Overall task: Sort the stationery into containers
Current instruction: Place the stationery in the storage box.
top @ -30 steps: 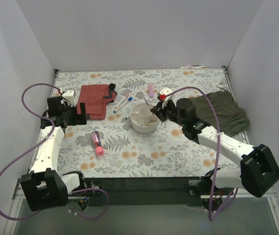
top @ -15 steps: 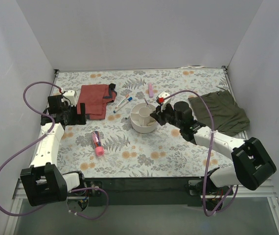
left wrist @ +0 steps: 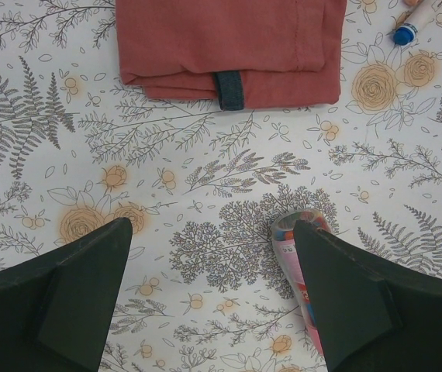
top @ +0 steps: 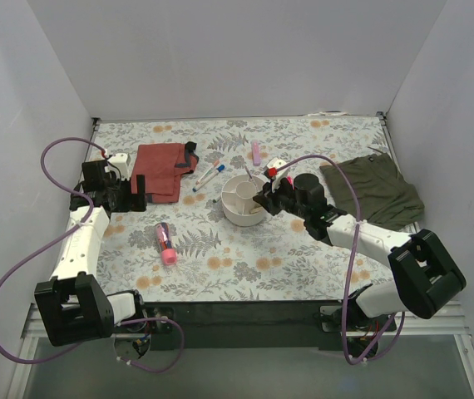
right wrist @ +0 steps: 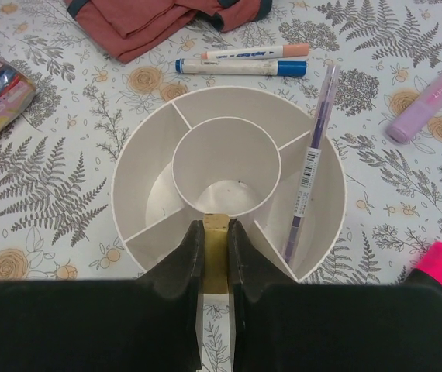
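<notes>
Over the organiser's near compartment, the right gripper pinched a tan eraser; one pen stood inside. Two pens, a marker and a highlighter lay outside; the left gripper gaped, empty.

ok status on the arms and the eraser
Left gripper open, empty. Right gripper shut on small tan eraser above near compartment of round white plastic desk organiser. Nothing blocking; thin lilac pen stands next compartment over.

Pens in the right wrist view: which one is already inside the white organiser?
The slim lilac pen with a barcode label: it leans in an outer compartment of the organiser, while the blue-capped pen and orange-capped pen lie flat beyond it.
</notes>
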Controlling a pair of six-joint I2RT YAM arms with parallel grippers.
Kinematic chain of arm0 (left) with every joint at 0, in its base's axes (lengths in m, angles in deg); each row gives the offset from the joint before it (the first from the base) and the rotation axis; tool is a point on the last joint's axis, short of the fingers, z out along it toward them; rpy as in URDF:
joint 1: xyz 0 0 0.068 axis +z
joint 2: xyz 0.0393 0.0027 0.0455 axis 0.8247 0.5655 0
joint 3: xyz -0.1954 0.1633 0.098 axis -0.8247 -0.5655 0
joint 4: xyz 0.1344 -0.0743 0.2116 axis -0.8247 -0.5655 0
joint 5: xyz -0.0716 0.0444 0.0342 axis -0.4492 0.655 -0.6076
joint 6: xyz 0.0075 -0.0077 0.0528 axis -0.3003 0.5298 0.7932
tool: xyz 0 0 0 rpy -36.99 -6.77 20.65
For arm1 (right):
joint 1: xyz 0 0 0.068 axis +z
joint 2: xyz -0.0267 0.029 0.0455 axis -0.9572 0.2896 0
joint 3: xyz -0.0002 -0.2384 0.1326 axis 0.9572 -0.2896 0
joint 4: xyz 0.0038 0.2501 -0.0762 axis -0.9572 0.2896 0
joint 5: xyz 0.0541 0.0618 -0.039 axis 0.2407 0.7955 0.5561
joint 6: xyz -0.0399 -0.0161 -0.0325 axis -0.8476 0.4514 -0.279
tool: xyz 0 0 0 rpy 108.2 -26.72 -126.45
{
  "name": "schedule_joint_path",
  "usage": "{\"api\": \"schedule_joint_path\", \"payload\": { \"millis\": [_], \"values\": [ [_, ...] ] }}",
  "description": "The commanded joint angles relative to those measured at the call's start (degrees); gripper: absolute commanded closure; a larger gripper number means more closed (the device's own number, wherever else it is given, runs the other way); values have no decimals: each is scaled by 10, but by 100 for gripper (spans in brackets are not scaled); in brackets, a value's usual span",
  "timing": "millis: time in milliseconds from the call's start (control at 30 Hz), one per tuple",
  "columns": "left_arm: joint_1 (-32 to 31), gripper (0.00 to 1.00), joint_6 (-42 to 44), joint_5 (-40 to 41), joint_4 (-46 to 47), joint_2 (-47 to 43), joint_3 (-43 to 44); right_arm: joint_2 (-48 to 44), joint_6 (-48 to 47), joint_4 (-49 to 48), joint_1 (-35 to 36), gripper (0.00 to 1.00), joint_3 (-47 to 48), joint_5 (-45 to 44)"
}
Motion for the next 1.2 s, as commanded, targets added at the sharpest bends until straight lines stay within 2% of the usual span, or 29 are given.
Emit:
{"api": "schedule_joint_path", "payload": {
  "millis": [0,167,233,300,400,700,800,833,900,1000,1167],
  "values": [
    [2,14,5,2,4,-11,9,-3,3,-30,-2,83,4,10],
    [3,14,3,-3,8,-9,9,-3,-3,-30,-2,80,8,6],
    [3,14,4,-3,10,-9,10,-3,-5,-29,-3,71,10,9],
    [3,14,4,-4,9,-9,8,-4,-7,-25,-3,69,11,8],
    [2,14,3,-6,13,-8,7,-7,-7,-21,-2,59,12,9],
    [3,14,2,-11,20,-8,2,-9,-3,0,-3,58,18,13],
    [3,14,2,-11,20,-8,-1,-6,11,9,-6,52,25,24],
    [3,14,1,-12,20,-9,-2,-5,35,20,-9,47,33,31],
    [3,14,1,-13,20,-13,-2,1,58,34,-27,46,43,69],
    [3,14,0,-13,20,-15,-8,5,97,47,-45,46,47,91],
    [3,14,-5,-19,27,-21,-10,-21,87,76,-59,47,80,70]
  ]
}}
